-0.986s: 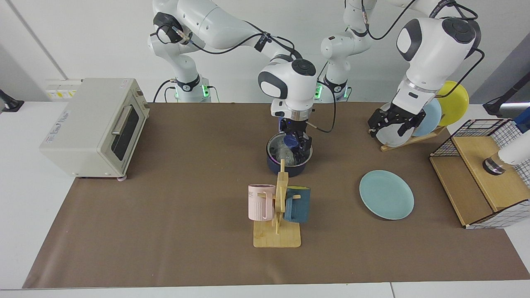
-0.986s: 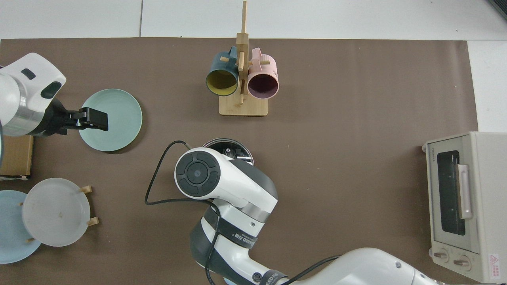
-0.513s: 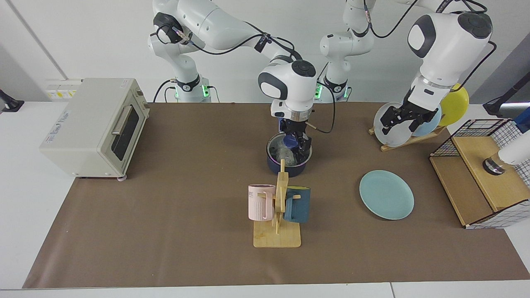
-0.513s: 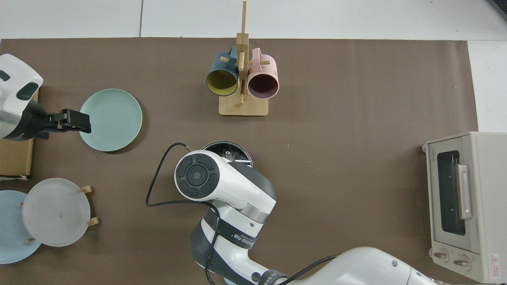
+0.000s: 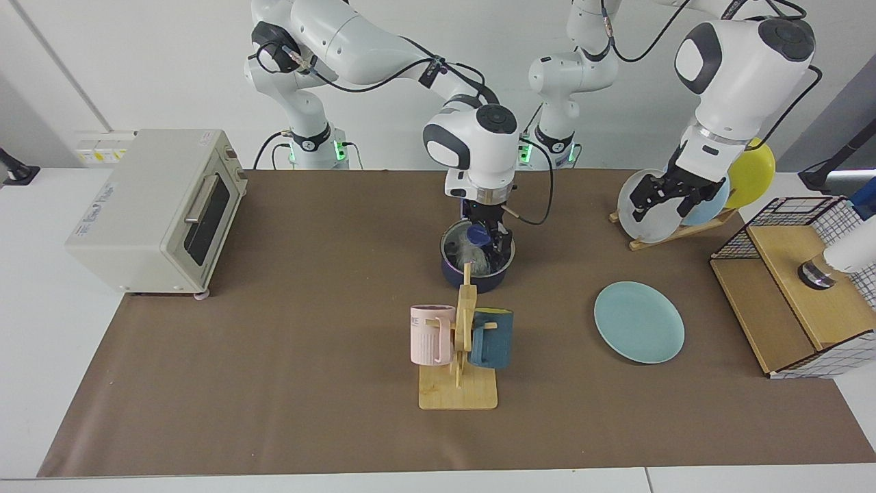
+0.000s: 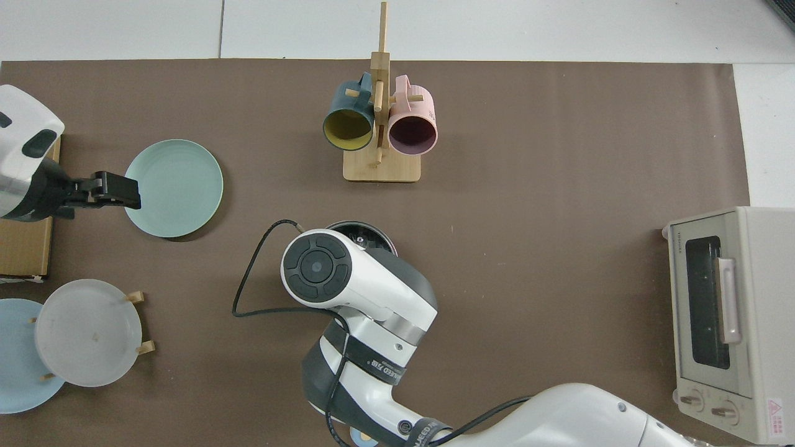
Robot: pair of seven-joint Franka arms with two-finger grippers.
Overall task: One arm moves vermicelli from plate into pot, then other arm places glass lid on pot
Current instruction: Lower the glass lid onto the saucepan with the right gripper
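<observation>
The dark navy pot (image 5: 477,268) stands mid-table with the glass lid (image 5: 460,241) tilted in it, its blue knob (image 5: 479,235) tipped sideways. White vermicelli (image 5: 469,253) shows through the glass. My right gripper (image 5: 494,233) hangs straight down over the lid, fingers closed on the knob. In the top view the right arm's hand covers most of the pot (image 6: 367,228). The teal plate (image 5: 638,322) lies bare. My left gripper (image 5: 665,198) is held high and open in front of the plate rack, holding nothing. In the top view it (image 6: 121,191) hovers at the plate's (image 6: 177,186) edge.
A wooden mug rack (image 5: 460,370) with a pink mug (image 5: 431,334) and a dark teal mug (image 5: 491,339) stands just in front of the pot. A toaster oven (image 5: 154,209) sits at one end. A rack of upright plates (image 5: 647,205) and a wire-and-wood basket (image 5: 801,294) stand at the other end.
My left arm has risen and drawn back from over the teal plate toward the wire-and-wood basket. My right hand has kept still over the pot while the lid stayed put.
</observation>
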